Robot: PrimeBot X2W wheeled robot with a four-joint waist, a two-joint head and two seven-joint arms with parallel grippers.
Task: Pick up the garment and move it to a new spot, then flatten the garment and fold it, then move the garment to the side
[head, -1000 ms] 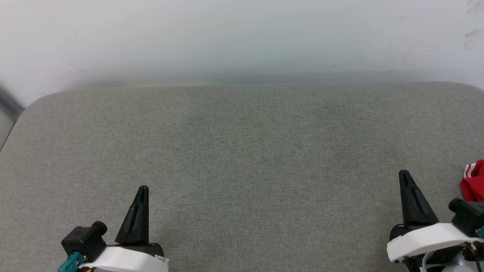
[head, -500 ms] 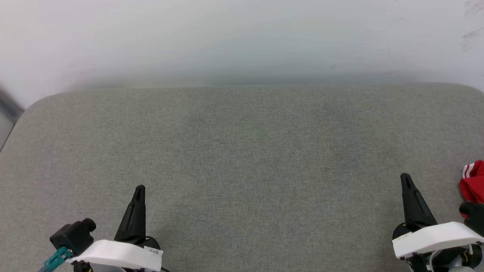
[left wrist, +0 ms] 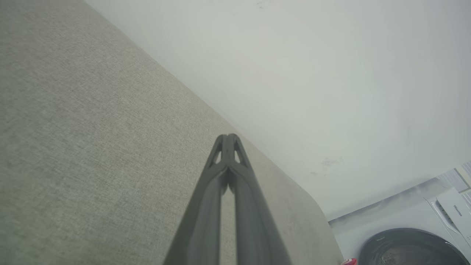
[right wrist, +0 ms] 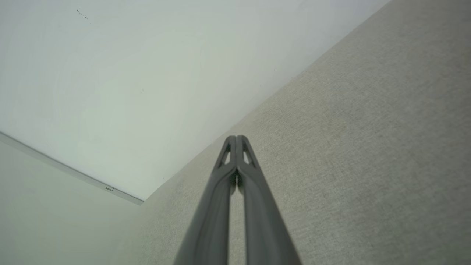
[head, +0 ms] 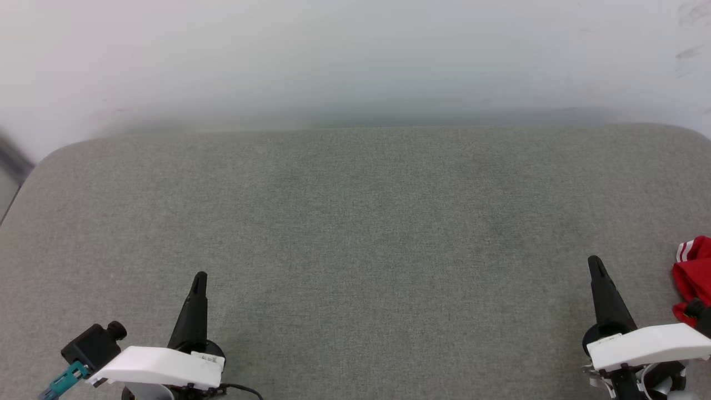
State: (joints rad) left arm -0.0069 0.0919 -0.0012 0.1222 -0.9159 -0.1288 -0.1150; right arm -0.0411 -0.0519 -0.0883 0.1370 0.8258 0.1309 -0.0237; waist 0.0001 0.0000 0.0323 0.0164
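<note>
The left gripper [head: 199, 278] sits at the lower left of the head view, its 2 dark fingers pressed together into a single spike that points up the frame, with nothing between them. In the left wrist view the fingers [left wrist: 206, 206] meet at the tip, closed on nothing. Behind them is a white wrist shell [head: 155, 366], with a teal connector [head: 62, 382] at its left end.

The right gripper [head: 595, 262] stands at the lower right of the head view, likewise closed and empty. In the right wrist view its fingers [right wrist: 215, 206] touch at the tip over bare cloth.

Both grippers are above a grey woven surface [head: 355, 222] that fills the middle and lower frame, its far corners rounded. The 2 grippers are well apart, near opposite sides of the frame.

The garment [head: 691, 275] lies bunched at the right edge of the head view, near the right gripper's fingers but apart from them. It is red, with white stripes at its upper left, and the frame edge cuts it off.

A pale wall [head: 355, 55] runs across the top. At the lower right of the left wrist view is a white appliance with a dark round door [left wrist: 408, 248].
</note>
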